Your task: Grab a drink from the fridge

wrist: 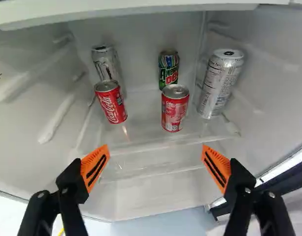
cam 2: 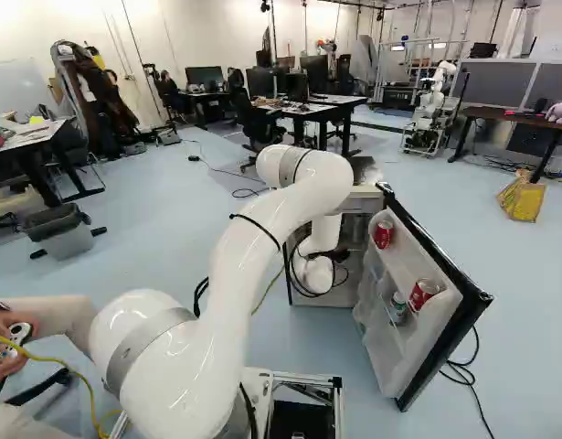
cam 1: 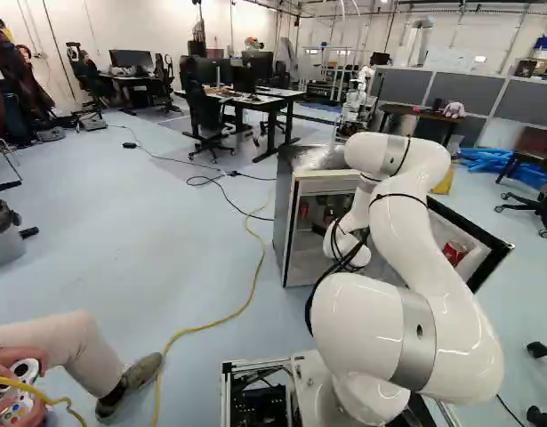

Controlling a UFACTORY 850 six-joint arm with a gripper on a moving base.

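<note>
Room light was bright, diffuse. On top of the fridge (cam 1: pixel 285 218), a pale sheen; in the left base view, its compartment read darker than the floor (cam 1: pixel 140 222) around it. Nearer than the fridge, the white arm (cam 1: pixel 446 267) bore small glare spots. Wrist view: fridge interior was evenly lit, shadows soft; its glossy shelf (wrist: pixel 146 132) gave a faint reflection at the foot of a red soda can (wrist: pixel 110 103).

Left and right base views sit behind the arm (cam 2: pixel 239 270), one each side, facing ahead and slightly down, both covering that arm, the near fridge (cam 1: pixel 285 213) and far desks (cam 1: pixel 266 104); wrist view looks close-up into fridge interior.
</note>
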